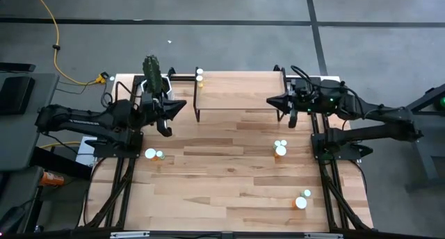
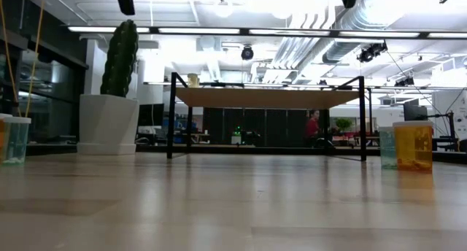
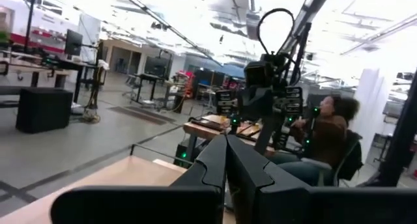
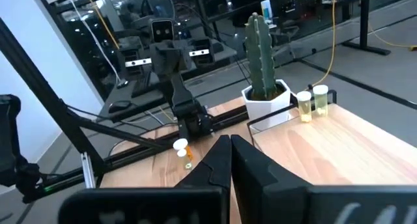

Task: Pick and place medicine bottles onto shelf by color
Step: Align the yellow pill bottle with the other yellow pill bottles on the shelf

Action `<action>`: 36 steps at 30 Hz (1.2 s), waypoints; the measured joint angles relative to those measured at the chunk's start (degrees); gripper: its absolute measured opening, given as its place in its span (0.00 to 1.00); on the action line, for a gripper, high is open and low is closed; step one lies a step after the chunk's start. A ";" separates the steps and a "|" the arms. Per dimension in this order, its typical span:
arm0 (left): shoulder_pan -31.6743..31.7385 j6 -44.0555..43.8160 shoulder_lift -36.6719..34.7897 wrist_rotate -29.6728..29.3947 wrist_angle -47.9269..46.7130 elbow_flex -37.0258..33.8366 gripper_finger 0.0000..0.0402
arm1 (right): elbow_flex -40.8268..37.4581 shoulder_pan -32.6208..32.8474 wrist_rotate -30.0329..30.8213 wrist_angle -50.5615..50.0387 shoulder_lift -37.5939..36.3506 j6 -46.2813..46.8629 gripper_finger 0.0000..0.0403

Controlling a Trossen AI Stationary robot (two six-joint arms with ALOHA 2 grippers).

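Grey concrete floor [image 1: 229,34] around the table [image 1: 229,176]. Open workshop hall beyond: white ceiling with strip lights [image 2: 292,33], exposed ducts [image 2: 365,25], desks [image 3: 39,68], seated person [image 3: 326,129] far off.

From above, the medicine bottles [image 1: 280,149] are tiny, but white caps and some orange sides show. In the low view, one bottle [image 2: 13,138] is cut off by the picture's side.
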 joint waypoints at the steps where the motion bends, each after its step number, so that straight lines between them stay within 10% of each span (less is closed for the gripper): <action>1: -0.76 0.20 -0.02 -0.77 0.00 0.00 0.00 | 0.02 -0.02 -0.04 0.03 0.05 -0.02 0.00; 36: -5.21 7.74 -0.04 -6.96 -11.56 7.50 0.00 | 0.19 -0.31 0.00 5.88 0.08 6.31 0.01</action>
